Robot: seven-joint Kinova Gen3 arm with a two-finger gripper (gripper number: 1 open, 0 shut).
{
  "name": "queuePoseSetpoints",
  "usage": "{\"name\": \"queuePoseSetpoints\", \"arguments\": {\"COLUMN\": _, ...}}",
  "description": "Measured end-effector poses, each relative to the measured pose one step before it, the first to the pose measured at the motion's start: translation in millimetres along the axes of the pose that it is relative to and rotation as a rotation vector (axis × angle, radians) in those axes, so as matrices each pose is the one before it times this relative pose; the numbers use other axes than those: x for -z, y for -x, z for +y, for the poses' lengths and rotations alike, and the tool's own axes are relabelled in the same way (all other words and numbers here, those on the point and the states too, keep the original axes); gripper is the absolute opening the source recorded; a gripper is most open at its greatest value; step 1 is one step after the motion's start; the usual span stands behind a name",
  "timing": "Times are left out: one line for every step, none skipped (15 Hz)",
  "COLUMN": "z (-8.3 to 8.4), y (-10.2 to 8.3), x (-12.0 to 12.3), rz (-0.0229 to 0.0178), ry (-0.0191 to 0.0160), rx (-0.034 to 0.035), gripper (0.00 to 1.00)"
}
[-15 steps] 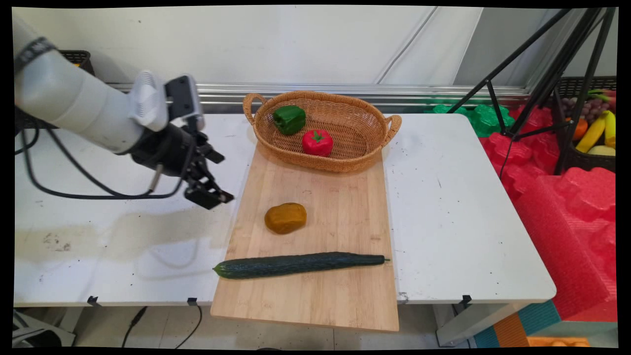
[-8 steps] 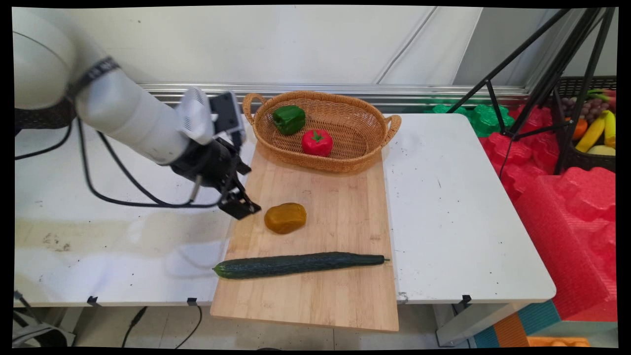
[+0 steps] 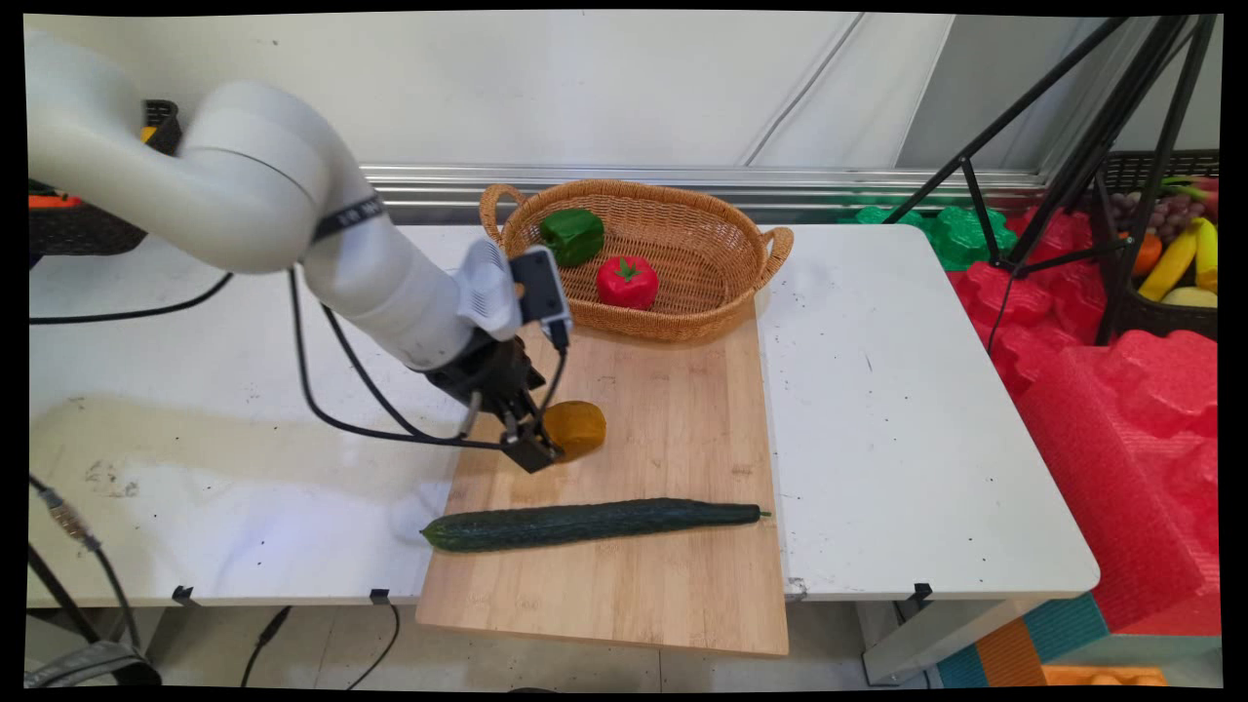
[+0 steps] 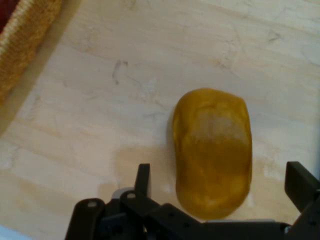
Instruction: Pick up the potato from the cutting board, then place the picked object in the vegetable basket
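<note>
Hand view shows the end effector (image 4: pixel 220 182) spread wide around the brown potato (image 4: pixel 212 150), fingers (image 4: pixel 142 180) not touching it.

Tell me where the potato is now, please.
In the main view the potato lies left of centre on the board, between the basket and the cucumber. The open gripper is at its left end.

Bare cutting board (image 3: pixel 682 409) right of potato (image 3: pixel 577 427); cucumber (image 3: pixel 585 523) perhaps near.
</note>
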Motion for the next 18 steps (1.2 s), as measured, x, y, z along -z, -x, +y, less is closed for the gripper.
{"name": "queuePoseSetpoints", "arguments": {"z": 1.02, "y": -2.85, "x": -7.71, "rz": -0.00633, "ry": 0.00355, "rx": 0.00058, "gripper": 1.0}}
{"name": "queuePoseSetpoints", "arguments": {"z": 0.87, "y": -2.33, "x": -6.01, "rz": -0.00422, "ry": 0.00281, "rx": 0.00088, "gripper": 1.0}}
{"name": "queuePoseSetpoints", "arguments": {"z": 0.47, "y": -1.25, "x": -3.61, "rz": -0.0029, "ry": 0.00152, "rx": 0.00099, "gripper": 1.0}}
{"name": "queuePoseSetpoints", "arguments": {"z": 0.64, "y": -1.54, "x": -4.8, "rz": -0.00329, "ry": 0.00168, "rx": 0.00112, "gripper": 1.0}}
{"name": "queuePoseSetpoints", "arguments": {"z": 0.63, "y": -1.67, "x": -4.51, "rz": -0.00274, "ry": 0.0007, "rx": -0.00001, "gripper": 1.0}}
{"name": "queuePoseSetpoints", "arguments": {"z": 0.38, "y": -0.98, "x": -2.95, "rz": -0.00164, "ry": -0.00007, "rx": -0.0003, "gripper": 1.0}}
{"name": "queuePoseSetpoints", "arguments": {"z": 0.41, "y": -0.74, "x": -2.56, "rz": -0.00117, "ry": -0.0005, "rx": -0.00011, "gripper": 0.0}}
{"name": "queuePoseSetpoints", "arguments": {"z": 0.27, "y": -0.81, "x": -1.93, "rz": 0.00048, "ry": -0.00241, "rx": -0.00093, "gripper": 0.0}}
{"name": "queuePoseSetpoints", "arguments": {"z": 0.04, "y": -0.68, "x": -0.16, "rz": 0.00297, "ry": -0.00479, "rx": -0.00109, "gripper": 0.0}}
{"name": "queuePoseSetpoints", "arguments": {"z": 0.11, "y": -0.63, "x": 1.4, "rz": 0.00363, "ry": -0.00459, "rx": -0.00234, "gripper": 0.0}}
{"name": "queuePoseSetpoints", "arguments": {"z": 0.06, "y": -0.64, "x": 1.47, "rz": 0.00409, "ry": -0.00353, "rx": -0.00234, "gripper": 0.0}}
{"name": "queuePoseSetpoints", "arguments": {"z": 0.2, "y": -0.79, "x": 3.2, "rz": 0.00385, "ry": -0.00478, "rx": -0.00331, "gripper": 0.0}}
{"name": "queuePoseSetpoints", "arguments": {"z": -0.07, "y": -1.44, "x": 4.1, "rz": 0.0069, "ry": -0.00321, "rx": -0.00326, "gripper": 0.0}}
{"name": "queuePoseSetpoints", "arguments": {"z": -0.51, "y": -2.6, "x": 6.63, "rz": 0.01131, "ry": -0.00409, "rx": -0.00326, "gripper": 0.0}}
{"name": "queuePoseSetpoints", "arguments": {"z": -0.4, "y": -3.71, "x": 8.23, "rz": 0.01452, "ry": -0.00447, "rx": -0.00104, "gripper": 0.0}}
{"name": "queuePoseSetpoints", "arguments": {"z": -0.59, "y": -4.53, "x": 8.29, "rz": 0.017, "ry": -0.00633, "rx": 0.00082, "gripper": 0.0}}
{"name": "queuePoseSetpoints", "arguments": {"z": -1.01, "y": -7.51, "x": 9.86, "rz": 0.02237, "ry": -0.01066, "rx": 0.00147, "gripper": 0.0}}
{"name": "queuePoseSetpoints", "arguments": {"z": -2.34, "y": -9.07, "x": 9.81, "rz": 0.02633, "ry": -0.01489, "rx": 0.0071, "gripper": 0.0}}
